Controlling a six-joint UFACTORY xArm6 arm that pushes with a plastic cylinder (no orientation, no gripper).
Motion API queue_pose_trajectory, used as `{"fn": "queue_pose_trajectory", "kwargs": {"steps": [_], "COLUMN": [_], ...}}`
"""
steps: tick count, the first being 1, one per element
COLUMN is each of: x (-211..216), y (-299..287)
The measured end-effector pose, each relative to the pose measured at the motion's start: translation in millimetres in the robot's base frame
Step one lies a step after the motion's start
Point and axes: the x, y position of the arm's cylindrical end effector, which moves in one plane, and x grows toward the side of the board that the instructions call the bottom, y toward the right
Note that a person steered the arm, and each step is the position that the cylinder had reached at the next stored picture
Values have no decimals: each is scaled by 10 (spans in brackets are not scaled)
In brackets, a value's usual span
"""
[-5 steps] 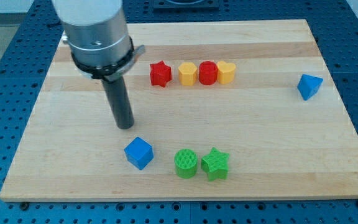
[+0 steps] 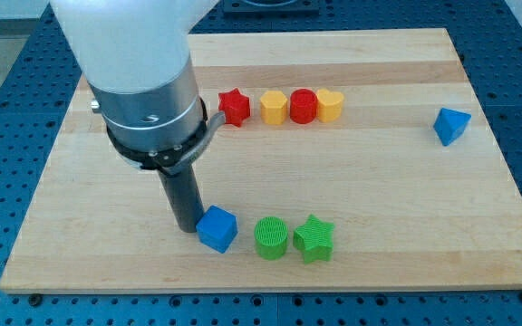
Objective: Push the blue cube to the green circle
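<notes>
The blue cube (image 2: 217, 228) sits near the view's bottom, a short gap to the left of the green circle (image 2: 271, 237). My tip (image 2: 187, 226) is on the board right against the cube's left side. The arm's wide grey and white body rises above it toward the view's top left.
A green star (image 2: 314, 238) stands just right of the green circle. A row of a red star (image 2: 234, 106), yellow hexagon (image 2: 274, 107), red circle (image 2: 302, 106) and yellow heart (image 2: 330, 105) lies near the top. A blue triangular block (image 2: 450, 125) is at the right. The wooden board (image 2: 397, 199) ends just below the lower blocks.
My tip has moved down toward the view's bottom and slightly right, reaching the blue cube's left side. The cube has shifted a little to the right, toward the green circle.
</notes>
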Motion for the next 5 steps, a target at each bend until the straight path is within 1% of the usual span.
{"fn": "queue_pose_trajectory", "kwargs": {"steps": [2,5], "x": [258,255], "y": [134,156]}}
